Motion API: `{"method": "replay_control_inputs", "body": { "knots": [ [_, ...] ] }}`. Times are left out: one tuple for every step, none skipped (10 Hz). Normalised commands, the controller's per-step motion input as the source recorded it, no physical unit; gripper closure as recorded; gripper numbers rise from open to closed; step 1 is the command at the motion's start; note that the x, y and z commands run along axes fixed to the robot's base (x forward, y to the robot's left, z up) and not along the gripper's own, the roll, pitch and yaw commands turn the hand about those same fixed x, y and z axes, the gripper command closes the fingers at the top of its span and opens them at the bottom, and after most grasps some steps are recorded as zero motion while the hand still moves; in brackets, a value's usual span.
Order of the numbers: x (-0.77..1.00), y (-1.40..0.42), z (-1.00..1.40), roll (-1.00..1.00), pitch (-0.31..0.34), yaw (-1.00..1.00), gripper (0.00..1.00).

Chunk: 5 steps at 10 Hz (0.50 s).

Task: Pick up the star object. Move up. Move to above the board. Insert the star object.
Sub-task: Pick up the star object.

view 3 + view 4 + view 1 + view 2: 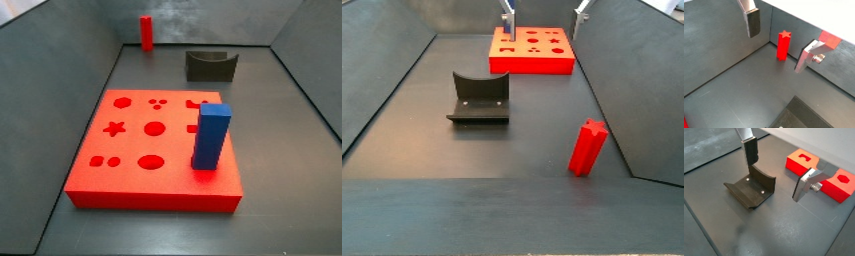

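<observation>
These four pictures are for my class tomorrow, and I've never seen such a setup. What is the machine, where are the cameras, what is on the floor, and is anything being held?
It is a robot arm with a two-finger tool. Two cameras ride on its wrist, looking down past the silver fingers; two stand fixed beside the workspace. On the dark floor lie a flat red board with shaped holes, a blue block standing upright on it, a slim red star-topped peg standing near a wall, and a small dark grey holder. The tool is open and holds nothing. In a side view its fingers hang above the board's far edge.
</observation>
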Motion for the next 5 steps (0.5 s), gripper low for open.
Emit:
{"method": "replay_control_inputs", "body": {
  "knots": [
    [0.00, 0.03, 0.00, 0.00, 0.000, 0.00, 0.00],
    [-0.27, 0.56, -0.14, 0.02, -0.040, 0.10, 0.00],
    [-0.62, 0.82, -0.53, 0.00, -0.221, 0.16, 0.00],
    [-0.54, 0.84, -0.58, 0.00, -0.269, 0.16, 0.00],
    [-0.49, 0.87, -0.64, -0.01, -0.244, 0.22, 0.00]
  ]
}}
